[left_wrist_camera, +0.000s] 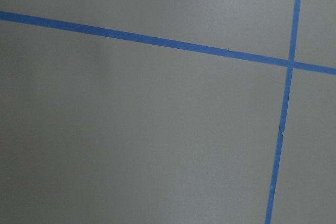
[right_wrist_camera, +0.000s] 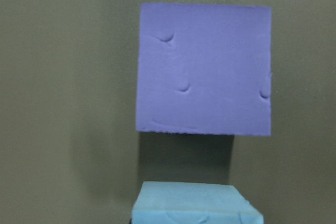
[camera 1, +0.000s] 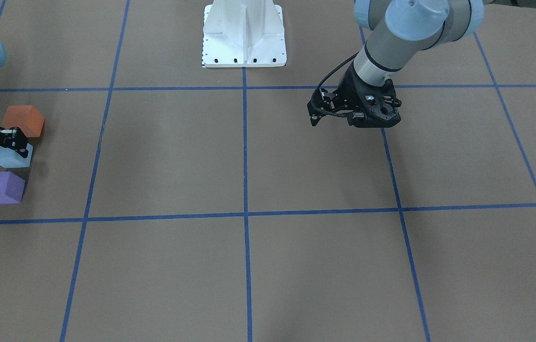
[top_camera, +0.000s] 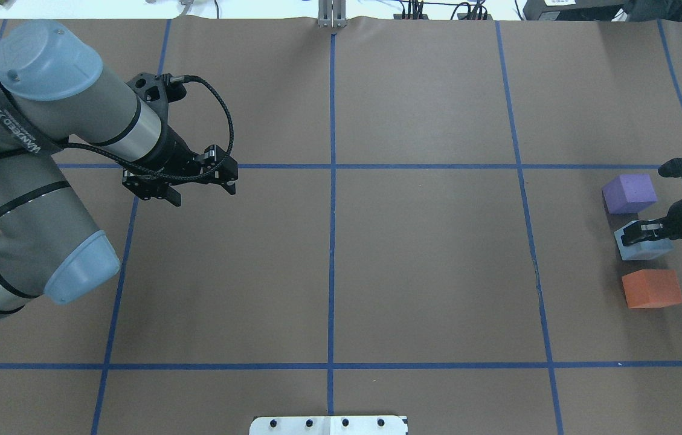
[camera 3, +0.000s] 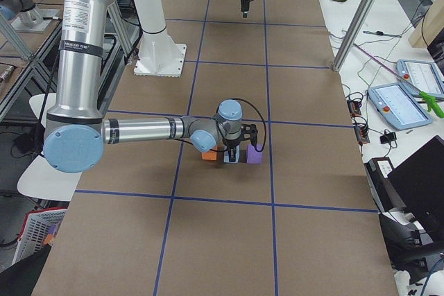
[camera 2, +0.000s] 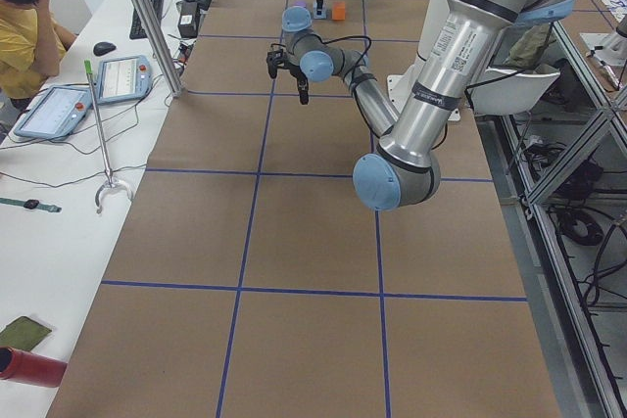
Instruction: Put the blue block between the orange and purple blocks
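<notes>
ALMOST HOME: Near the right edge of the tabletop (top_camera: 425, 272), the blue block (top_camera: 649, 249) sits in the gap between the purple block (top_camera: 629, 193) and the orange block (top_camera: 652, 289). The 3 form a short row along that edge, purple toward the far edge and orange toward the robot's side. The right tool (top_camera: 640, 232) reaches in from the right edge and is down on the top of the blue block. Its 2 fingers are opening at opposite faces, so the block lies directly under the tool and between its jaws. The right wrist view shows the blue block's top close below the camera, with the purple block just beyond it across a narrow, shadowed strip of bare tabletop; the 2 are not touching. A slim gap also separates blue from orange in the overhead view. The blue block rests on the tabletop. By the look of it, the carrying is done and the placement all but made. What seems left is to finish releasing the block and lift away without nudging either neighbour. The left tool (top_camera: 203, 192) hangs over the tabletop's left half, jaws spread and holding nothing.
</notes>
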{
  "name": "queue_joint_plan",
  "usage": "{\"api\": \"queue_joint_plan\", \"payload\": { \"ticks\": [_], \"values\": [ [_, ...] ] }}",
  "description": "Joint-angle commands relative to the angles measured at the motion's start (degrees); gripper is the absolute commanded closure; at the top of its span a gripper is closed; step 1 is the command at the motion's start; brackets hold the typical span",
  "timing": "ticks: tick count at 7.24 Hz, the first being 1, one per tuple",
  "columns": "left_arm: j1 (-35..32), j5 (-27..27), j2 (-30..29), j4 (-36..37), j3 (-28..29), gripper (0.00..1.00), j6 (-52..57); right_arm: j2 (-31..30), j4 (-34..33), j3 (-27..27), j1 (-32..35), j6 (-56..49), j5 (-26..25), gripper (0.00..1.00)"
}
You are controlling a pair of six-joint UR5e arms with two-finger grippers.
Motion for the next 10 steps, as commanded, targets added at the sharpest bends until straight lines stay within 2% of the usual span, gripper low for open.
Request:
{"api": "queue_joint_plan", "payload": {
  "ticks": [1,3,4,5,6,7,8,10],
  "values": [
    [0.0,-0.1,0.0,0.0,0.1,0.0,-0.1,0.1,0.0,0.6,0.1,0.2,-0.2,0.0],
    [0.2,-0.1,-0.2,0.0,0.4,0.0,-0.1,-0.1,0.0,1.7,0.4,0.2,-0.1,0.0],
    [0.1,-0.1,-0.2,0.0,0.4,0.0,-0.1,-2.1,0.0,4.6,2.4,0.0,0.8,0.0],
    [0.1,-0.1,-0.2,0.0,0.4,0.0,-0.1,-5.0,0.0,8.2,5.7,-0.6,1.3,0.0],
    [0.0,-0.1,0.1,0.0,0.1,0.0,-0.1,-5.8,-0.2,9.0,8.6,-1.0,2.0,0.0],
    [-0.9,-0.2,2.3,-0.1,-0.1,0.0,1.2,-5.6,-0.9,8.6,12.8,-4.4,5.4,0.0],
    [-2.5,-0.2,3.9,0.0,-0.1,0.0,9.3,-5.5,-3.0,8.0,17.9,-10.4,8.6,0.0],
    [-9.3,-1.0,12.6,-0.4,-1.3,0.0,23.7,-1.7,-15.1,8.1,24.3,-21.7,9.3,0.0]
  ]
}}
